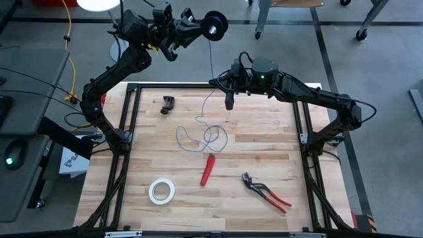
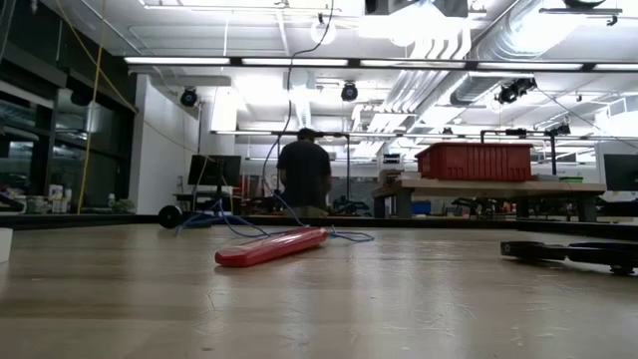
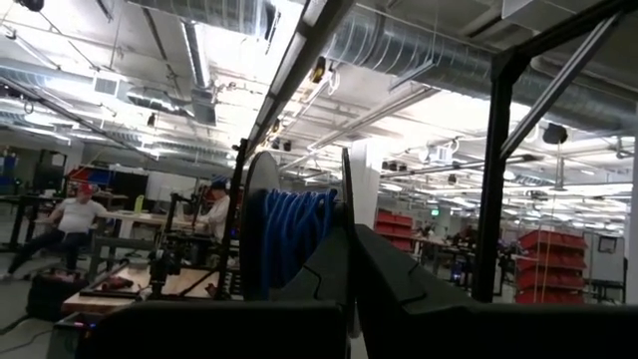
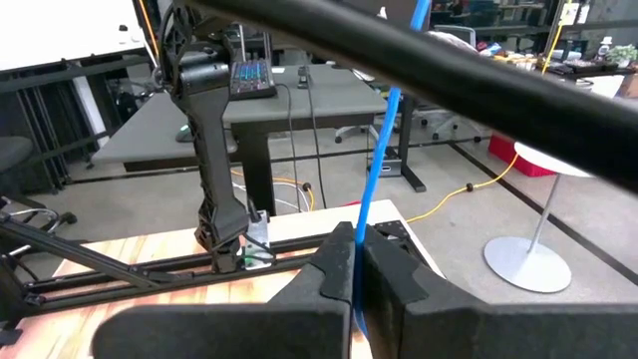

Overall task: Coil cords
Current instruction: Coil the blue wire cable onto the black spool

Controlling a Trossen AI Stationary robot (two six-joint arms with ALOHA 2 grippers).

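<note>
The black round spool (image 1: 215, 25), wound with blue wire (image 3: 289, 234), is held high beyond the table's far edge by my left gripper (image 1: 198, 30), which is shut on it. From the spool the thin blue-violet wire (image 1: 211, 63) runs down to my right gripper (image 1: 229, 99), which is shut on it over the table's far middle. The rest of the wire lies in loose loops (image 1: 205, 135) on the table's middle. The low view shows these loops (image 2: 234, 227) behind a red tool. My left gripper pinches one thin flange of the spool by its rim (image 3: 347, 204) between its two fingers (image 3: 399, 284). The spool is lifted clear, standing on edge, its wound core beside the fingers. My right gripper pinches the single wire (image 4: 367, 214) between its two fingers (image 4: 334, 274), coming from the table's right side. The wire runs straight up from the fingers toward the spool. Below them it falls slack to the loops on the table.
On the table lie a red-handled tool (image 1: 208, 168), red-handled pliers (image 1: 266, 192), a white tape roll (image 1: 161, 191) and a small black object (image 1: 168, 104). A black frame (image 1: 132, 86) edges the table. A yellow cable (image 1: 69, 39) runs across the floor beyond the table at the left.
</note>
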